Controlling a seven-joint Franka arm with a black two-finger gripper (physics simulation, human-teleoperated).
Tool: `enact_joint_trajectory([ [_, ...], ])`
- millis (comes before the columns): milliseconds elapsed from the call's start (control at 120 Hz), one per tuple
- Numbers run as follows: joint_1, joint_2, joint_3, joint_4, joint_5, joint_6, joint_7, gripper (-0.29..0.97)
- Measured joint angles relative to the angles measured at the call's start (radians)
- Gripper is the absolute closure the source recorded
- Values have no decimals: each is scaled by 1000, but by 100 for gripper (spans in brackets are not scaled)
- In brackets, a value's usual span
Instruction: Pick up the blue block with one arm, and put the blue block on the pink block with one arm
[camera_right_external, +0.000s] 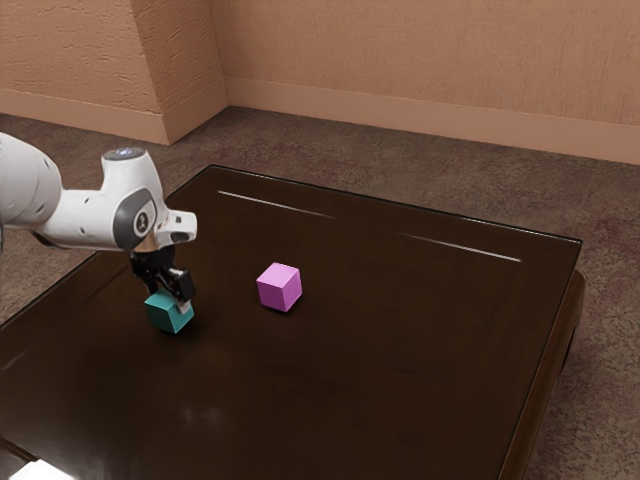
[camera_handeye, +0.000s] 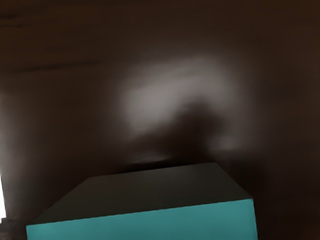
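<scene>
The setting looks like a plain room in a home, rendered in a simulator. A low, dark, glossy wooden worktop (camera_right_external: 420, 330) with a raised rim and rounded corners, much like a coffee table, stands on a mottled brown carpet (camera_right_external: 600, 200). Behind it run peach-coloured, rough-textured walls (camera_right_external: 400, 40), trimmed along the floor with a matching baseboard (camera_right_external: 420, 110). A squared section of wall (camera_right_external: 185, 60) juts out at the exterior view's left, as a chimney breast or pillar would.

Layout on the table (camera_right_external: 420, 380), seen from the side.
The gripper (camera_right_external: 170, 292) sits directly over the left block (camera_right_external: 166, 316), toward the table's left side; the second block (camera_right_external: 279, 287) lies apart to its right, slightly farther back.
</scene>
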Motion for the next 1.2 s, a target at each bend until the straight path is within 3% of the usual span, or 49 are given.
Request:
enact_joint_trajectory([
  [617,0,18,0,-12,-20,7,26,0],
  [992,-1,28,-3,-1,-22,8,33,22],
  [1200,0,15,-3,-1,-22,8,34,26],
])
